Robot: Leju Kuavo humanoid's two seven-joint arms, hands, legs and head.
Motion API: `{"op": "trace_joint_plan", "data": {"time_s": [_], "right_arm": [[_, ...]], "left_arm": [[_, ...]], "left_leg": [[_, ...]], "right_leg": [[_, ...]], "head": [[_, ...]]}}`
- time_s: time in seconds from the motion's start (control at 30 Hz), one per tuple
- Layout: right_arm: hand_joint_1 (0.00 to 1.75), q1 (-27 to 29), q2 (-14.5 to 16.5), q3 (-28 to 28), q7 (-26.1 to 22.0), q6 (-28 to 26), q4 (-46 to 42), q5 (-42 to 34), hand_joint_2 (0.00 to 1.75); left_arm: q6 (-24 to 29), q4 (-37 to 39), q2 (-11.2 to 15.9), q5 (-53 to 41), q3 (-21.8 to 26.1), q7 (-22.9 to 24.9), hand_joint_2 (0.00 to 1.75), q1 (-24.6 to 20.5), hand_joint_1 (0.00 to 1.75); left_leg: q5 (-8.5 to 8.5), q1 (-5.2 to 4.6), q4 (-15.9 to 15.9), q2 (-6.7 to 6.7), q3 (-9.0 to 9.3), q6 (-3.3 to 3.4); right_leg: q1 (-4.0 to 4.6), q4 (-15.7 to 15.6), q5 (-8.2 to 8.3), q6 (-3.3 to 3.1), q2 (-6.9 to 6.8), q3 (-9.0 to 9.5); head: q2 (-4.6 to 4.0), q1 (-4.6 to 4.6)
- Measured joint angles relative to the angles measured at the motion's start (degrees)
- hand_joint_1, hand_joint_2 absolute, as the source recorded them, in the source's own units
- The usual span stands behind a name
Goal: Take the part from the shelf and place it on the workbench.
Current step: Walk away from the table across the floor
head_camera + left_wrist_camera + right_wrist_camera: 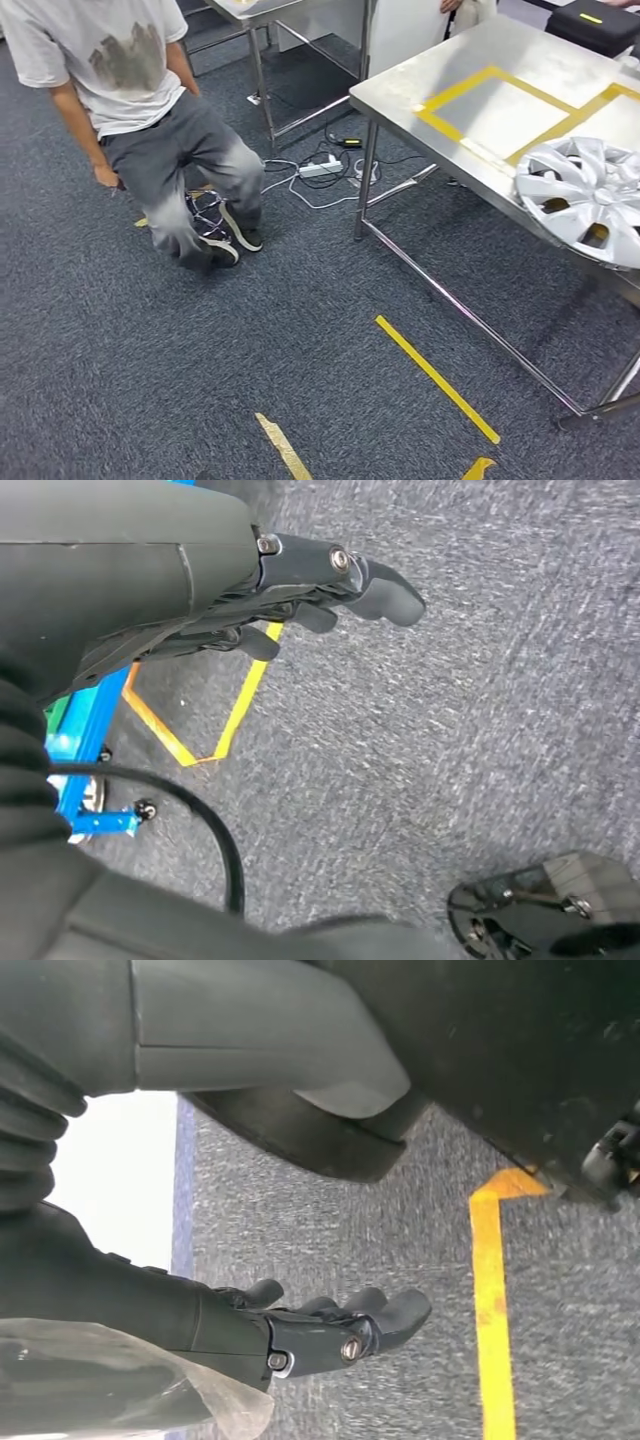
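The part, a silver wheel cover (585, 195), lies flat on the steel workbench (392, 90) at the right of the head view, close to the bench's near edge. Yellow tape (453, 92) marks rectangles on the bench top beside it. My left hand (317, 590) hangs over grey carpet with its fingers stretched out and nothing in them. My right hand (324, 1325) also hangs over the carpet, fingers extended and empty. Both hands are away from the wheel cover.
A person (143, 90) in a white T-shirt and grey trousers sits at the left. A power strip (321, 168) with cables lies under the bench. Yellow tape strips (438, 378) mark the floor. A blue wheeled frame (79, 745) stands near my left hand.
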Motion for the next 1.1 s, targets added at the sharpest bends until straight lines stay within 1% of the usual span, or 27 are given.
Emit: {"op": "trace_joint_plan", "data": {"time_s": [0.03, 0.07, 0.13, 0.17, 0.2, 0.23, 0.27, 0.3, 0.33, 0.4, 0.43, 0.47, 0.5, 0.53, 0.57, 0.63, 0.7, 0.73, 0.77, 0.8, 0.83, 0.9, 0.93, 0.97, 1.0, 1.07, 1.1], "right_arm": [[0.0, 0.0, 0.0, 0.0, 0.0, 0.0, 0.0, 0.1, 0.0], [0.0, -0.1, 0.0, 0.0, -0.1, 0.1, 0.0, 0.1, 0.0], [0.0, -0.1, 0.0, 0.0, -0.3, 0.2, 0.0, 0.2, 0.0], [0.0, -0.1, 0.0, 0.0, -0.5, 0.3, 0.0, 0.2, 0.0], [0.0, -0.1, 0.0, 0.0, -0.7, 0.4, 0.0, 0.1, 0.0], [0.0, -0.1, 0.0, 0.0, -1.0, 0.5, 0.0, 0.1, 0.0], [0.0, -0.1, 0.0, 0.0, -1.2, 0.7, 0.0, 0.0, 0.0], [0.0, -0.2, 0.0, 0.0, -1.5, 0.9, 0.0, 0.0, 0.0], [0.0, -0.2, 0.0, 0.0, -1.8, 1.1, 0.0, 0.0, 0.0], [0.0, -0.1, 0.0, 0.0, -2.4, 1.5, 0.0, 0.0, 0.0], [0.0, 0.0, 0.0, 0.0, -2.6, 1.6, 0.1, 0.0, 0.0], [0.0, 0.0, 0.0, 0.0, -2.8, 1.7, 0.1, 0.1, 0.0], [0.0, 0.0, 0.0, 0.0, -2.9, 1.7, 0.1, 0.1, 0.0], [0.0, -0.1, 0.0, 0.0, -3.0, 1.8, 0.2, 0.1, 0.0], [0.0, -0.1, 0.1, 0.0, -3.0, 1.8, 0.2, 0.1, 0.0], [0.0, -0.1, 0.1, 0.1, -3.4, 1.8, 0.2, 0.3, 0.0], [0.0, 0.1, 0.1, 0.1, -3.9, 1.9, 0.2, 0.6, 0.0], [0.0, 0.2, 0.1, 0.1, -4.1, 2.0, 0.2, 0.7, 0.0], [0.0, 0.3, 0.1, 0.1, -4.2, 2.1, 0.2, 0.8, 0.0], [0.0, 0.3, 0.1, 0.1, -4.2, 2.2, 0.2, 1.0, 0.0], [0.0, 0.2, 0.1, 0.2, -4.0, 2.3, 0.2, 1.2, 0.0], [0.0, 0.0, 0.1, 0.3, -3.1, 2.4, 0.2, 1.7, 0.0], [0.0, 0.0, 0.1, 0.4, -2.7, 2.4, 0.2, 1.9, 0.0], [0.0, -0.1, 0.1, 0.5, -2.4, 2.5, 0.2, 2.0, 0.0], [0.0, -0.1, 0.1, 0.6, -2.3, 2.5, 0.2, 2.1, 0.0], [0.0, -0.4, 0.1, 0.7, -2.1, 2.7, 0.2, 2.2, 0.0], [0.0, -0.5, 0.1, 0.7, -2.1, 2.9, 0.1, 2.2, 0.0]], "left_arm": [[0.0, 0.0, 0.0, 0.0, 0.1, 0.0, 1.75, 0.1, 0.0], [0.0, 0.0, 0.0, 0.1, 0.2, 0.0, 1.75, 0.2, 0.0], [0.0, 0.0, 0.0, 0.1, 0.3, 0.1, 1.75, 0.3, 0.0], [-0.1, 0.0, -0.1, 0.1, 0.4, 0.1, 1.75, 0.2, 0.0], [-0.2, 0.0, -0.1, 0.1, 0.4, 0.2, 1.31, 0.1, 0.0], [-0.3, 0.0, -0.1, 0.1, 0.4, 0.3, 0.87, 0.1, 0.0], [-0.4, 0.0, -0.1, 0.1, 0.4, 0.5, 0.44, 0.1, 0.0], [-0.6, 0.0, -0.1, 0.1, 0.4, 0.8, 0.0, 0.1, 0.0], [-0.7, 0.0, -0.1, 0.0, 0.4, 0.9, 0.0, 0.2, 0.0], [-1.1, 0.0, -0.1, -0.1, 0.4, 1.1, 0.0, 0.1, 0.0], [-1.2, 0.0, -0.1, -0.1, 0.4, 1.1, 0.0, 0.0, 0.0], [-1.3, 0.0, -0.1, -0.2, 0.4, 1.1, 0.0, 0.0, 0.0], [-1.4, 0.0, -0.1, -0.2, 0.4, 1.1, 0.0, 0.0, 0.0], [-1.4, 0.0, 0.0, -0.3, 0.4, 1.1, 0.0, 0.1, 0.0], [-1.4, 0.0, 0.0, -0.3, 0.4, 1.1, 0.0, 0.2, 0.0], [-1.4, 0.0, 0.2, -0.4, 0.4, 1.1, 0.0, 0.3, 0.0], [-1.4, 0.0, 0.3, -0.5, 0.4, 1.0, 0.0, 0.1, 0.0], [-1.4, 0.0, 0.3, -0.5, 0.4, 0.9, 0.0, 0.0, 0.0], [-1.3, 0.0, 0.3, -0.5, 0.4, 0.8, 0.0, 0.0, 0.0], [-1.2, 0.0, 0.3, -0.5, 0.4, 0.7, 0.0, 0.1, 0.0], [-1.1, 0.0, 0.3, -0.5, 0.4, 0.6, 0.0, 0.1, 0.0], [-0.9, 0.0, 0.3, -0.6, 0.4, 0.5, 0.0, 0.1, 0.0], [-0.7, 0.0, 0.4, -0.6, 0.4, 0.5, 0.0, 0.0, 0.0], [-0.7, 0.0, 0.4, -0.7, 0.4, 0.5, 0.0, -0.2, 0.0], [-0.6, 0.0, 0.4, -0.7, 0.4, 0.5, 0.0, -0.2, 0.0], [-0.8, 0.0, 0.4, -0.9, 0.3, 0.7, 0.0, -0.1, 0.0], [-0.9, 0.0, 0.4, -1.0, 0.3, 0.9, 0.0, 0.0, 0.0]], "left_leg": [[0.08, 0.02, 0.0, -0.61, -0.13, 0.37], [0.17, 0.05, -0.2, -1.24, -0.15, 0.69], [0.38, 0.2, -0.4, -2.46, -0.12, 1.42], [0.44, 0.19, -0.4, -3.08, -0.19, 1.71], [0.46, 0.1, -0.4, -3.77, -0.26, 1.94], [0.48, -0.03, -0.4, -4.53, -0.29, 2.06], [0.49, -0.16, -0.4, -5.35, -0.26, 2.13], [0.5, -0.26, -0.4, -6.24, -0.18, 2.13], [0.49, -0.32, -0.3, -7.16, -0.08, 2.13], [0.45, -0.36, 0.0, -8.93, -0.13, 2.02], [0.48, -0.32, 0.2, -9.71, -0.39, 1.87], [0.57, -0.21, 0.3, -10.42, -0.74, 1.61], [0.75, -0.09, 0.3, -11.08, -1.06, 1.25], [0.95, 0.02, 0.3, -11.78, -1.3, 0.87], [0.88, 0.02, 0.4, -11.72, -1.44, 0.53], [-0.89, -0.16, 3.2, -9.22, -2.62, -0.06], [-4.48, -0.02, 10.2, -5.83, -5.8, -0.59], [-5.86, 0.14, 13.8, -5.1, -7.46, -0.81], [-6.33, 0.29, 15.9, -4.75, -8.45, -0.95], [-5.72, 0.4, 16.0, -4.56, -8.43, -1.02], [-4.02, 0.46, 13.7, -4.27, -7.18, -1.0], [-0.47, 0.15, 5.6, -2.22, -2.94, -0.61], [0.47, -0.11, 2.3, -1.17, -1.31, -0.23], [0.66, -0.4, 0.6, -0.44, -0.51, 0.12], [0.36, -0.67, 0.3, -0.39, -0.45, 0.45], [0.57, -0.62, -0.1, -1.53, -0.5, 1.14], [0.71, -0.48, -0.4, -2.08, -0.38, 1.53]], "right_leg": [[-0.07, 0.0, -0.15, 0.33, -0.4, 0.18], [-0.19, 0.3, -0.62, 0.66, 0.31, 0.1], [-0.45, 4.0, -3.18, 1.07, 3.58, -1.56], [-0.49, 7.7, -5.12, 1.06, 5.48, -3.35], [-0.44, 11.9, -6.93, 0.94, 6.41, -5.37], [-0.37, 15.4, -8.03, 0.8, 6.76, -7.19], [-0.31, 17.2, -8.04, 0.62, 6.9, -8.26], [-0.27, 16.6, -6.79, 0.42, 7.02, -8.23], [-0.26, 13.8, -4.6, 0.2, 7.39, -7.15], [-0.37, 6.0, -0.54, -0.22, 9.91, -3.98], [-0.44, 3.3, 0.32, -0.34, 11.21, -2.7], [-0.44, 1.8, 0.45, -0.43, 12.17, -2.06], [-0.4, 1.5, 0.27, -0.52, 12.36, -1.81], [-0.38, 1.2, 0.32, -0.7, 11.76, -1.57], [-0.41, 1.0, 0.49, -0.96, 11.03, -1.44], [-0.56, 0.4, 0.73, -1.46, 9.27, -0.96], [-0.42, 0.3, 0.6, -1.73, 7.25, -0.66], [-0.32, 0.3, 0.49, -1.79, 6.22, -0.62], [-0.25, 0.3, 0.38, -1.81, 5.29, -0.56], [-0.22, 0.3, 0.28, -1.79, 4.49, -0.49], [-0.21, 0.3, 0.14, -1.74, 3.73, -0.34], [-0.1, 0.3, -0.22, -1.47, 2.37, 0.03], [0.01, 0.3, -0.42, -1.22, 1.75, 0.21], [0.12, 0.3, -0.59, -0.94, 1.19, 0.29], [0.22, 0.3, -0.7, -0.66, 0.67, 0.36], [0.13, 0.3, -1.01, -0.07, 0.13, 0.61], [0.03, 0.9, -1.61, 0.19, 1.1, 0.44]], "head": [[0.0, 0.01], [0.0, 0.05], [0.01, 0.24], [0.01, 0.39], [0.01, 0.44], [0.0, 0.45], [0.0, 0.45], [0.0, 0.44], [0.0, 0.43], [0.0, 0.42], [0.0, 0.41], [0.0, 0.37], [0.0, 0.33], [0.0, 0.33], [0.0, 0.29], [0.0, 0.0], [0.0, -0.25], [0.0, -0.26], [0.0, -0.25], [0.0, -0.26], [0.0, -0.26], [0.0, -0.26], [0.0, -0.27], [0.0, -0.26], [0.0, -0.25], [0.01, -0.25], [0.01, -0.18]]}}
